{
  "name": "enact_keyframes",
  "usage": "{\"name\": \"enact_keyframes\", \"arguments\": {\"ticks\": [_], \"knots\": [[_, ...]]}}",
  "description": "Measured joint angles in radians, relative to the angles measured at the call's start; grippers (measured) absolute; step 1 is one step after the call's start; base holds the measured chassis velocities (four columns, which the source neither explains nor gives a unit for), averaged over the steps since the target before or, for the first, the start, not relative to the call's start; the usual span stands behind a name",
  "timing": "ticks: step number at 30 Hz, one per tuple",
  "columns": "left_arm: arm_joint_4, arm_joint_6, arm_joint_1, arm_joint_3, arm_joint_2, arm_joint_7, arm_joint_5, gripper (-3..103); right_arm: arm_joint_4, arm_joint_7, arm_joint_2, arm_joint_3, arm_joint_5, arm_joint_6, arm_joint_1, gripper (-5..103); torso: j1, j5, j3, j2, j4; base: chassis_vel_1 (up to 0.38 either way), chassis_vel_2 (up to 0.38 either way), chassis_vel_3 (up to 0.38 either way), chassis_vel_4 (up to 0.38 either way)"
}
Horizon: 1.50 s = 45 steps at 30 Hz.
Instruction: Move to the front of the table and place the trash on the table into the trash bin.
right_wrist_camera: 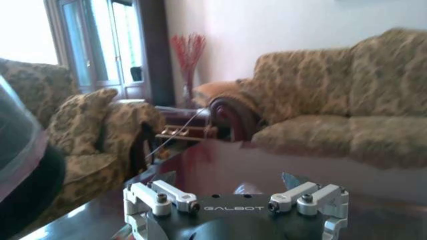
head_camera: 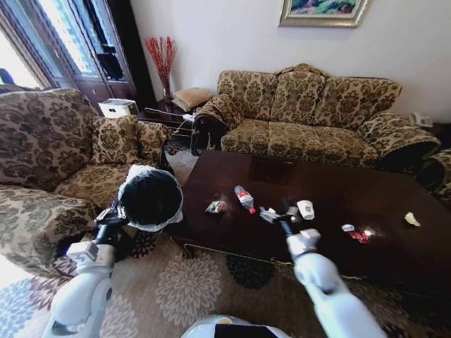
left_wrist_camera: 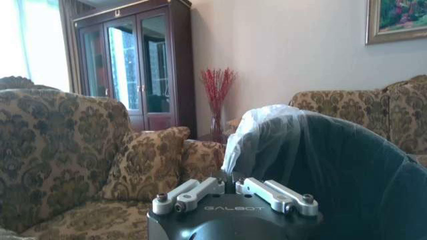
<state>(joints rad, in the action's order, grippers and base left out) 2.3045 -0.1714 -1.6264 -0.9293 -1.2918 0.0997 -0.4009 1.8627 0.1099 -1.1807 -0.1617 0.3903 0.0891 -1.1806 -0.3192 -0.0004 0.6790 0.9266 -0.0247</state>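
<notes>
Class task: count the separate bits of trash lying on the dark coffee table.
5, maybe more: a red wrapper nearest the bin, a crushed bottle, a paper cup, red-and-white scraps, a pale scrap far right. The right tool may hide another.

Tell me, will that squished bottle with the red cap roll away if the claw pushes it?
Probably not far. The bottle lies on its side on the glossy table and looks crushed, so it may slide or wobble rather than roll. It looks empty, so it's likely light. Its thin plastic would likely give under a squeeze.
</notes>
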Motion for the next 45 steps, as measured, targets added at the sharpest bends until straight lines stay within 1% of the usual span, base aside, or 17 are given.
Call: {"name": "enact_keyframes", "arguments": {"ticks": [1, 3, 7, 9, 12, 13, 16, 20, 22, 26, 28, 30, 37, 39, 42, 43, 45], "knots": [[-0.002, -0.005, 0.007, 0.000, 0.008, 0.001, -0.011, 3, -0.034, 0.005, -0.012, 0.035, 0.001, 0.000, 0.021, 100, 0.000, 0.0002, 0.000, 0.000, -0.0001, 0.000, 0.000, 0.000, 0.000], [-0.018, -0.014, 0.031, -0.001, 0.031, 0.004, -0.027, 3, -0.116, 0.018, -0.045, 0.107, -0.004, -0.004, 0.071, 100, 0.000, 0.0003, 0.000, 0.000, 0.0010, 0.000, 0.000, 0.000, 0.000], [-0.066, -0.020, 0.086, 0.006, 0.070, 0.009, -0.049, 3, -0.241, 0.045, -0.105, 0.200, -0.016, -0.018, 0.141, 100, 0.000, -0.0002, 0.000, 0.000, 0.0006, 0.000, 0.000, 0.000, 0.000], [-0.071, -0.021, 0.092, 0.007, 0.075, 0.009, -0.052, 3, -0.258, 0.046, -0.114, 0.210, -0.018, -0.019, 0.150, 100, 0.000, -0.0001, 0.000, 0.000, 0.0005, 0.000, 0.000, 0.000, 0.000], [-0.097, -0.028, 0.125, 0.018, 0.090, 0.007, -0.062, 3, -0.355, 0.047, -0.170, 0.264, -0.035, -0.031, 0.205, 100, 0.000, 0.0001, 0.000, 0.001, 0.0011, 0.000, 0.000, 0.000, 0.000], [-0.097, -0.028, 0.125, 0.018, 0.090, 0.007, -0.062, 3, -0.355, 0.047, -0.170, 0.264, -0.035, -0.031, 0.205, 100, 0.000, 0.0001, 0.000, 0.001, 0.0011, 0.000, 0.000, 0.000, 0.000], [-0.102, -0.034, 0.127, 0.020, 0.087, 0.005, -0.062, 3, -0.429, 0.050, -0.213, 0.289, -0.059, -0.050, 0.249, 100, 0.000, 0.0005, 0.000, 0.001, 0.0005, 0.000, 0.000, 0.000, 0.000], [-0.100, -0.036, 0.117, 0.021, 0.079, -0.004, -0.060, 3, -0.474, 0.054, -0.241, 0.292, -0.068, -0.063, 0.284, 100, 0.000, 0.0002, 0.000, 0.001, 0.0004, 0.000, 0.000, 0.000, 0.000], [-0.099, -0.036, 0.114, 0.022, 0.076, -0.007, -0.059, 3, -0.484, 0.054, -0.245, 0.292, -0.070, -0.065, 0.293, 103, 0.000, 0.0002, 0.000, 0.001, 0.0005, 0.000, 0.000, 0.000, 0.000], [-0.097, -0.038, 0.113, 0.023, 0.073, -0.015, -0.058, 3, -0.517, 0.054, -0.250, 0.292, -0.076, -0.069, 0.311, 89, 0.000, 0.0003, 0.000, 0.001, 0.0008, 0.000, 0.000, 0.000, 0.000], [-0.097, -0.038, 0.114, 0.024, 0.073, -0.015, -0.058, 3, -0.519, 0.053, -0.249, 0.292, -0.076, -0.067, 0.312, 89, 0.000, 0.0003, 0.000, 0.001, 0.0008, 0.000, 0.000, 0.000, 0.000], [-0.097, -0.039, 0.118, 0.025, 0.073, -0.015, -0.057, 3, -0.526, 0.048, -0.249, 0.285, -0.082, -0.066, 0.310, 80, 0.000, 0.0004, 0.000, 0.001, 0.0007, 0.000, 0.000, 0.000, 0.000], [-0.097, -0.039, 0.115, 0.025, 0.070, -0.020, -0.057, 3, -0.542, 0.032, -0.254, 0.265, -0.085, -0.068, 0.303, 61, 0.000, 0.0004, 0.000, 0.001, 0.0006, 0.000, 0.000, 0.000, 0.000], [-0.097, -0.039, 0.114, 0.024, 0.070, -0.022, -0.056, 3, -0.545, 0.030, -0.255, 0.264, -0.085, -0.068, 0.304, 61, 0.000, 0.0004, 0.000, 0.001, 0.0007, 0.000, 0.000, 0.000, 0.000], [-0.093, -0.043, 0.106, 0.021, 0.070, -0.028, -0.055, 3, -0.569, 0.019, -0.270, 0.258, -0.080, -0.070, 0.315, 48, 0.000, 0.0004, 0.000, 0.001, 0.0005, 0.000, 0.000, 0.000, 0.000], [-0.093, -0.043, 0.106, 0.021, 0.070, -0.028, -0.055, 3, -0.569, 0.019, -0.270, 0.258, -0.080, -0.070, 0.315, 48, 0.000, 0.0004, 0.000, 0.001, 0.0005, 0.000, 0.000, 0.000, 0.000], [-0.090, -0.044, 0.104, 0.020, 0.070, -0.029, -0.055, 3, -0.584, 0.010, -0.279, 0.257, -0.085, -0.076, 0.325, 41, 0.000, 0.0004, 0.000, 0.001, 0.0006, 0.000, 0.000, 0.000, 0.000]]}}
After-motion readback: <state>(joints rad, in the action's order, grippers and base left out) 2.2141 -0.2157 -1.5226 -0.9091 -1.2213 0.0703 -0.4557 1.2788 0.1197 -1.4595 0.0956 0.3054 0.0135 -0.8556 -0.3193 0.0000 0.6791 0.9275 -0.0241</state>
